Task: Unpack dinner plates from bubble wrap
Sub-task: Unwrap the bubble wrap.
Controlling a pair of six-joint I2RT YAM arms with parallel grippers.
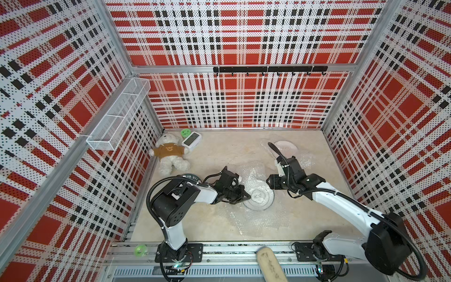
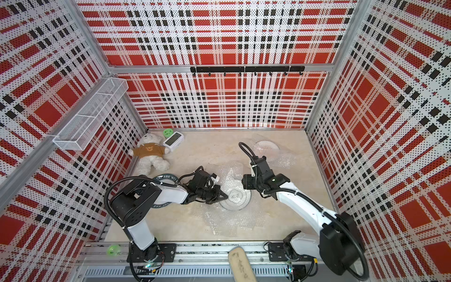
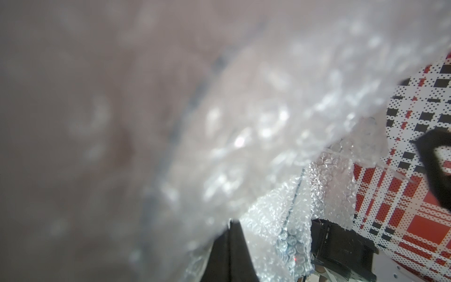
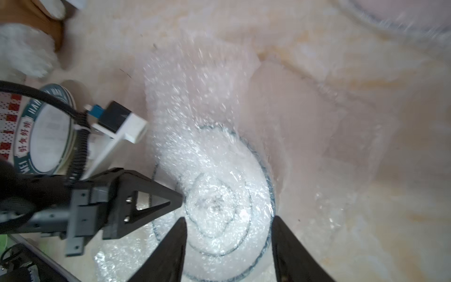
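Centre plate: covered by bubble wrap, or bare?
Covered. In the right wrist view, bubble wrap lies over the centre plate; its dark rings show only through the bubbles.

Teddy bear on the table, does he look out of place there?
Yes. The teddy bear lies flat on his back in the far corner beside a small white clock, nothing to do with plates. Otherwise, rumpled bubble wrap covers a plate; nothing looks broken or spilled.

bubble wrap (image 3: 244, 122): right up close, blurred, filling most of the view
edge: ragged, hanging loose
dark arc (image 3: 192, 102): shows faintly through the wrap
left gripper (image 3: 230, 234): black, tip showing against the wrap
wall (image 3: 415, 219): plaid, behind
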